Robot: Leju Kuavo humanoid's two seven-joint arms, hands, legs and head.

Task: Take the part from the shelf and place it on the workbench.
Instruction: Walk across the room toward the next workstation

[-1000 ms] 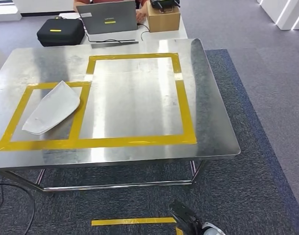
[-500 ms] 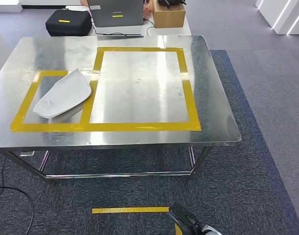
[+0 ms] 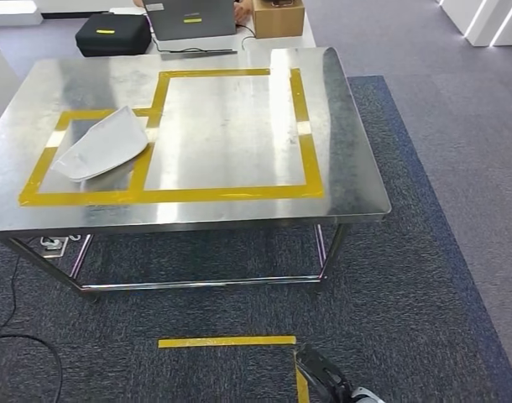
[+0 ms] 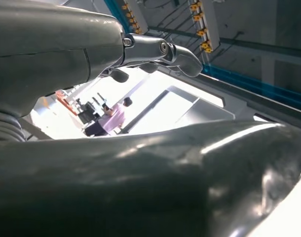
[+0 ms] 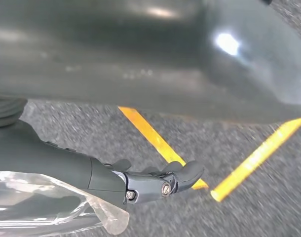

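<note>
1. Head view: part [image 3: 101, 144] lies white on the workbench [image 3: 355, 168], inside the smaller taped frame, one edge over the tape. The right hand [image 3: 326, 379] hangs low over the carpet. A loose cable [image 3: 25, 340] could trip a step.
2. Left wrist view: the left hand [image 4: 156, 49] is spread and holds nothing.
3. Right wrist view: fingers [image 5: 178, 175] are stretched out beside clear film [image 5: 48, 202]. I cannot tell whether they grip it; it might snag or drop.

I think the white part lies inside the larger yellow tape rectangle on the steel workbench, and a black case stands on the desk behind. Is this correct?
Not quite. In the head view the white part lies in the smaller yellow tape rectangle, at the left side of the steel workbench, not the larger one. The black case does stand on the desk behind.
</note>
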